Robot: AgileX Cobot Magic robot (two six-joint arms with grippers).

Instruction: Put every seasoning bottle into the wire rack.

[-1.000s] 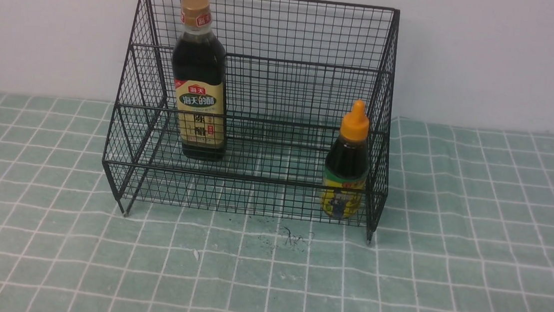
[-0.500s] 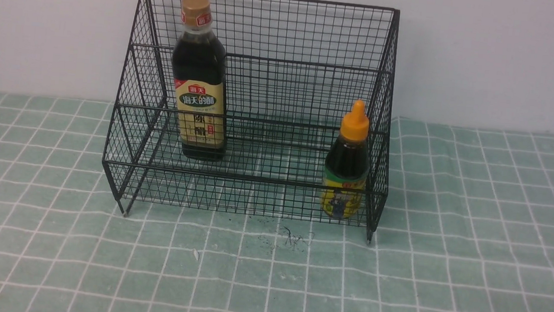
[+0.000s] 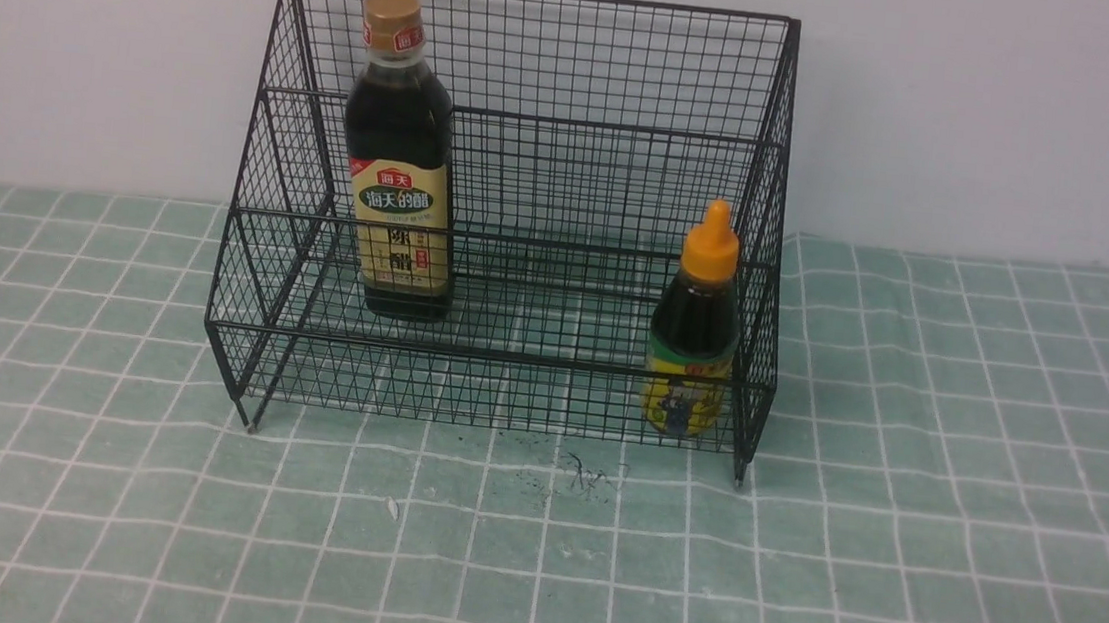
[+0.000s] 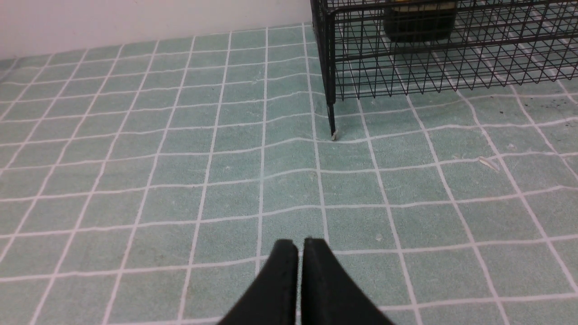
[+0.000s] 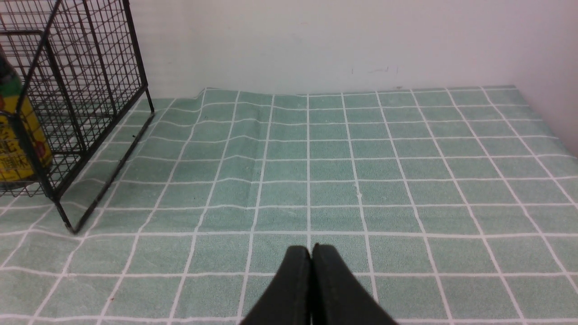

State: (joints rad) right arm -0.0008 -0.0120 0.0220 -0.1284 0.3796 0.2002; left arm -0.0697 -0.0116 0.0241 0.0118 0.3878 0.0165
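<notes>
Now both bottles stand upright inside the wire rack [image 3: 524, 198].
The tall bottle [image 3: 399, 162] sits toward the rack's left; the short bottle [image 3: 694, 329] is in the lower tier's right corner. Above the green checked cloth [image 3: 951, 487], the left gripper [image 4: 300, 246] and right gripper [image 5: 311, 250] are both clenched empty, well apart from the rack.

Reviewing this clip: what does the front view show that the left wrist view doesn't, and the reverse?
Only the front view shows the whole wire rack, the tall bottle complete with its gold cap, standing upright inside on the robot's left, and the short orange-capped bottle upright at the lower tier's right end. Only the left wrist view shows the left gripper, shut and holding nothing, above the cloth away from the rack. Both show the green checked tablecloth, the rack's front left foot, and the tall bottle's base.
</notes>
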